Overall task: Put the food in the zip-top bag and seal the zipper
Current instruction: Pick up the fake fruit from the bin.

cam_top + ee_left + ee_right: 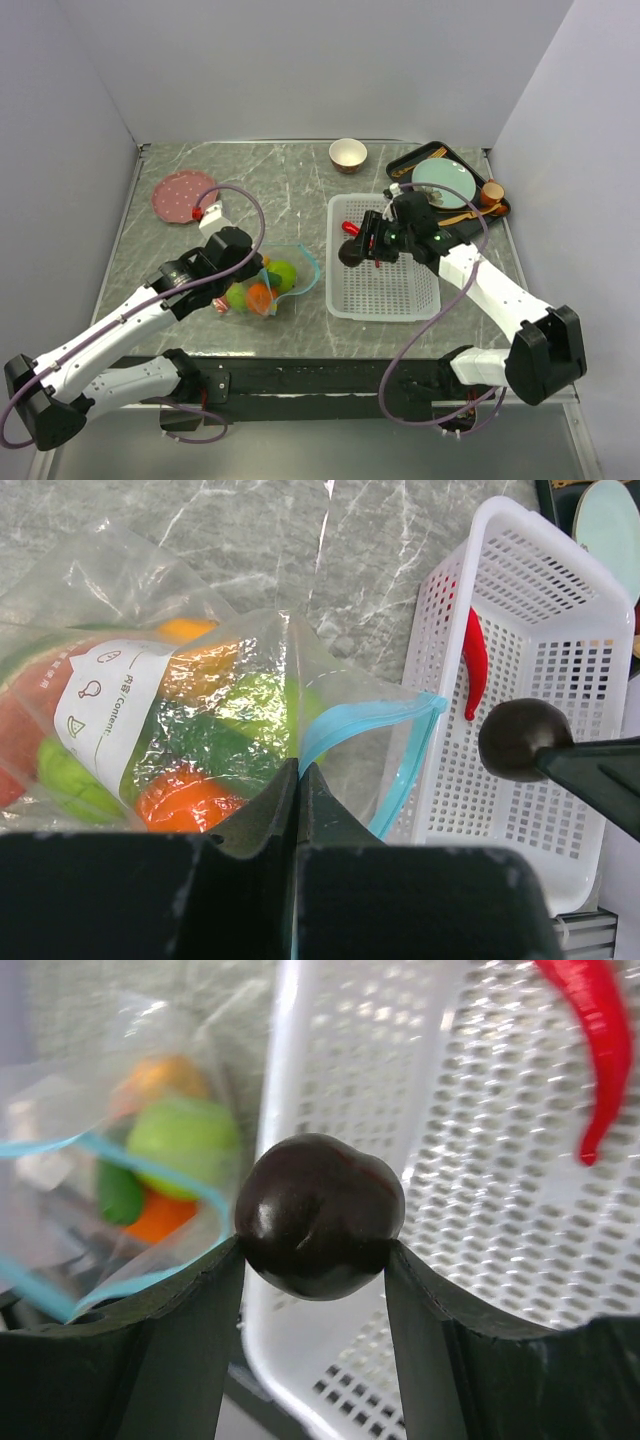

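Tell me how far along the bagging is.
Done: several fruits sit inside the zip-top bag, whose edge the left gripper pinches. In hand: the right gripper holds the dark brown piece over the white basket's edge. Left: bagging it and the red chili in the basket, then sealing the open zipper.

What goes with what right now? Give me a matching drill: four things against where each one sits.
Things:
1. dark brown piece
2. red chili
3. green apple
4. zip-top bag

Places:
A. pinched by the left pincer
B. lying in the white basket
C. inside the bag
D. held in the right pincer

Pairs: 1-D, 2-B, 3-C, 4-A
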Controlling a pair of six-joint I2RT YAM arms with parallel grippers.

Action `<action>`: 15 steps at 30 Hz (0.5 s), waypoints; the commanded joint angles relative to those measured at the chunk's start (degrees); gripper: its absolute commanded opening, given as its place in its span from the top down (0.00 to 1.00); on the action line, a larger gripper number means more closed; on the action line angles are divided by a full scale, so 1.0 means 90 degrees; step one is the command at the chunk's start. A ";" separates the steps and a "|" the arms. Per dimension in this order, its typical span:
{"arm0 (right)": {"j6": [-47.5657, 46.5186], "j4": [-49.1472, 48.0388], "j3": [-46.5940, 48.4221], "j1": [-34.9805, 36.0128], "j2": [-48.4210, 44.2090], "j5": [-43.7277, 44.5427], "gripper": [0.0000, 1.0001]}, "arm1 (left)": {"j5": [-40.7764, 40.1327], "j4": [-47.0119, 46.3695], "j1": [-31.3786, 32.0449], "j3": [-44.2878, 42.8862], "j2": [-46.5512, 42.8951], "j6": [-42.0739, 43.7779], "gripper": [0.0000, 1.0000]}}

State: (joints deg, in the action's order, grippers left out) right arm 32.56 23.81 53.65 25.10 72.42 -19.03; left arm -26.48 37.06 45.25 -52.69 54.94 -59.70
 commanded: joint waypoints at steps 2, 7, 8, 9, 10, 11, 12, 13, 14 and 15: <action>0.0581 -0.0994 -0.0355 0.0004 -0.0546 -0.1097 0.57 | 0.0130 -0.0250 0.0001 -0.0064 0.0097 -0.0017 0.96; 0.0699 -0.1503 -0.0424 0.0111 -0.0723 -0.1645 0.54 | 0.0159 -0.0280 0.0001 -0.0084 0.0136 -0.0007 0.96; 0.0680 -0.1542 -0.0356 0.0131 -0.0723 -0.1723 0.54 | 0.0159 -0.0280 0.0001 -0.0074 0.0136 -0.0007 0.96; 0.0660 -0.1562 -0.0307 0.0150 -0.0713 -0.1840 0.54 | 0.0169 -0.0289 0.0001 -0.0074 0.0136 -0.0007 0.96; 0.0631 -0.1581 -0.0278 0.0208 -0.0723 -0.1822 0.53 | 0.0178 -0.0318 0.0001 -0.0064 0.0136 -0.0007 0.96; 0.0534 -0.1504 -0.0113 0.0383 -0.0703 -0.1638 0.52 | 0.0188 -0.0348 0.0001 -0.0054 0.0146 -0.0007 0.96; 0.0456 -0.1320 -0.0034 0.0530 -0.0674 -0.1336 0.52 | 0.0208 -0.0358 0.0001 -0.0045 0.0165 0.0012 0.96; 0.0368 -0.1318 0.0025 0.0657 -0.0568 -0.1333 0.52 | 0.0237 -0.0387 0.0011 -0.0044 0.0175 0.0022 0.96; 0.0357 -0.1376 0.0141 0.0861 -0.0499 -0.1411 0.52 | 0.0256 -0.0426 0.0001 -0.0054 0.0194 0.0032 0.96; 0.0357 -0.1444 0.0181 0.0950 -0.0430 -0.1634 0.52 | 0.0266 -0.0407 0.0001 -0.0064 0.0233 0.0051 0.96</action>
State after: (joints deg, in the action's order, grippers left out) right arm 37.41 14.06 50.70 29.58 67.77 -30.89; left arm -25.04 35.92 45.25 -52.69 56.31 -59.68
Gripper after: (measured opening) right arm 0.618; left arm 0.046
